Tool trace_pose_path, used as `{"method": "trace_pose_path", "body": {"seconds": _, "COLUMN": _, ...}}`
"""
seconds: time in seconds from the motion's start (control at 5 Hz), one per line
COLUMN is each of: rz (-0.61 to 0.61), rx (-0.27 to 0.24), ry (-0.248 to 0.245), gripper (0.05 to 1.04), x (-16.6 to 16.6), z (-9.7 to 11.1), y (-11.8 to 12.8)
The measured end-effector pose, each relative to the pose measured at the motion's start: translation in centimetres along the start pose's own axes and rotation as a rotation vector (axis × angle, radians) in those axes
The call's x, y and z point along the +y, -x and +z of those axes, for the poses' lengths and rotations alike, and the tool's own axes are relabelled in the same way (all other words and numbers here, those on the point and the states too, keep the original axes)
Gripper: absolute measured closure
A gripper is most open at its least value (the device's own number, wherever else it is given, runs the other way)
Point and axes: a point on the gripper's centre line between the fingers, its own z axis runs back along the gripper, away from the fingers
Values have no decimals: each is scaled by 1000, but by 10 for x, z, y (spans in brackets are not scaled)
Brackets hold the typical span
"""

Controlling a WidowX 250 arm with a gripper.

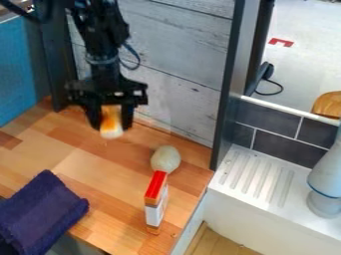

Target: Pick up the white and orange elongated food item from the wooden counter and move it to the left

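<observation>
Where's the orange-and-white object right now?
Camera view, left of centre: the orange-and-white object is held between the fingers of the end effector, near the grey plank wall, above and left of the pale round object.

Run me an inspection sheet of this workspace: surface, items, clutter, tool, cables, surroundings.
Surface: wooden counter, mixed brown blocks.
Work item: orange-and-white piece, held above the counter.
Clutter: dark blue cloth lower left; pale rounded item beside red-topped box, contact unclear.
Tool: closed on the orange-and-white piece, near the plank wall.
Cables: black loop beside the arm; another beyond the wall.
Surroundings: white ridged drainboard at right.
</observation>
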Motion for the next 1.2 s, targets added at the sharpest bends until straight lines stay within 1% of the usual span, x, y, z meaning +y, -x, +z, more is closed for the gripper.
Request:
{"method": "trace_pose_path", "body": {"seconds": 0.2, "rz": -5, "rx": -10, "ry": -17, "gripper": 415, "x": 46, "z": 22, "y": 13}}
{"method": "trace_pose_path", "body": {"seconds": 0.4, "rz": -111, "rx": 26, "ry": 7, "gripper": 415, "x": 91, "z": 27, "y": 26}}
{"method": "trace_pose_path", "body": {"seconds": 0.6, "rz": -251, "rx": -7, "ry": -9, "gripper": 415, "x": 122, "z": 22, "y": 26}}
{"method": "trace_pose_path", "body": {"seconds": 0.8, "rz": -357, "rx": 33, "ry": 45, "gripper": 415, "x": 145, "z": -6, "y": 15}}
{"method": "trace_pose_path", "body": {"seconds": 1.0, "rz": -346, "rx": 39, "ry": 5, "gripper": 415, "x": 156, "z": -32, "y": 1}}
{"method": "trace_pose_path", "body": {"seconds": 1.2, "rz": -378, "rx": 84, "ry": -28, "gripper": 415, "x": 156, "z": -61, "y": -10}}
